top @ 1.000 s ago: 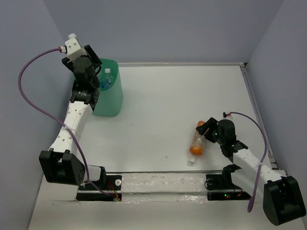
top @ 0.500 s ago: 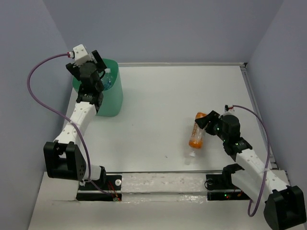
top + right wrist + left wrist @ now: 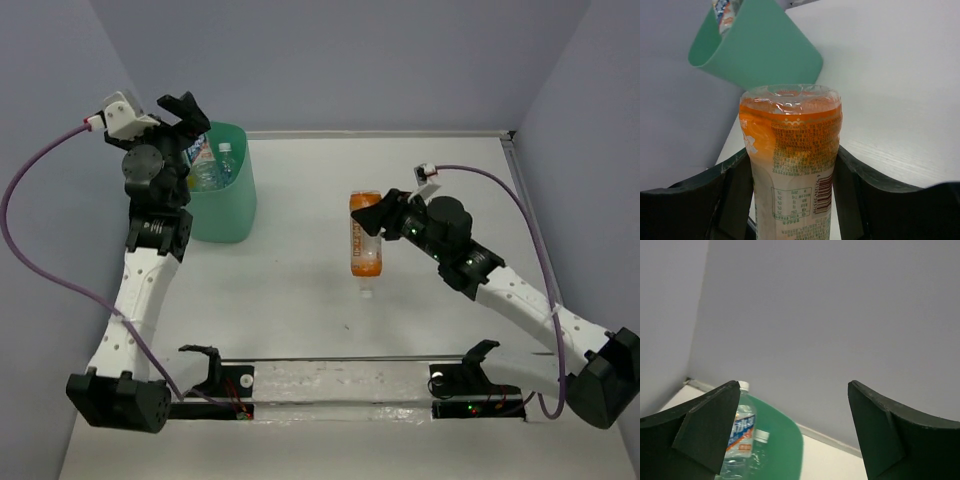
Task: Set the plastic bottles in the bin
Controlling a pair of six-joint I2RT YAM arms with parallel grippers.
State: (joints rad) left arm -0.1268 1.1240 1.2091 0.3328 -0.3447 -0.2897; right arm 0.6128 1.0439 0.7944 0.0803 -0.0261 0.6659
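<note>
The mint-green bin [image 3: 228, 205] stands at the far left of the table with clear bottles [image 3: 212, 165] inside. My left gripper [image 3: 190, 115] is open and empty, raised above the bin's far rim; its wrist view shows a blue-labelled bottle [image 3: 741, 427] in the bin [image 3: 785, 445]. My right gripper [image 3: 380, 220] is shut on the orange-labelled bottle [image 3: 364, 240] and holds it in the air over the table's middle, cap end towards the near edge. In the right wrist view the bottle [image 3: 792, 150] sits between the fingers [image 3: 725, 192], with the bin [image 3: 760, 55] ahead.
A raised rail [image 3: 530, 210] runs along the table's right edge. Grey walls close the back and both sides. A purple cable [image 3: 30, 250] loops off the left arm.
My right gripper has lifted the orange-labelled bottle off the table and carried it left and farther from the near edge. My left gripper has drawn back from the bin and tipped upward.
</note>
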